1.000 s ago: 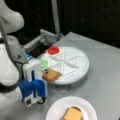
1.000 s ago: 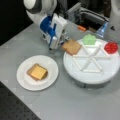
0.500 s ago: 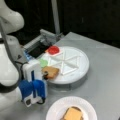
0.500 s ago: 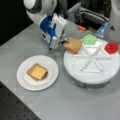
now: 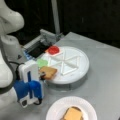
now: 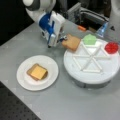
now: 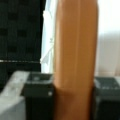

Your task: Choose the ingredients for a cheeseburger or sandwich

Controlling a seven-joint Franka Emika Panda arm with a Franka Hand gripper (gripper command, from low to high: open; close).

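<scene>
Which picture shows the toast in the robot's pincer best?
A front view shows the toast square whole, gripped by the pincer at the divided tray's edge. The wrist view shows only its edge.

a grey table (image 6: 75, 102) carried the scene in both front views. on it stood a round white divided tray (image 6: 100, 75) toward a front view's right, and a white plate (image 6: 25, 82) lay just beside it, at a front view's left.
</scene>
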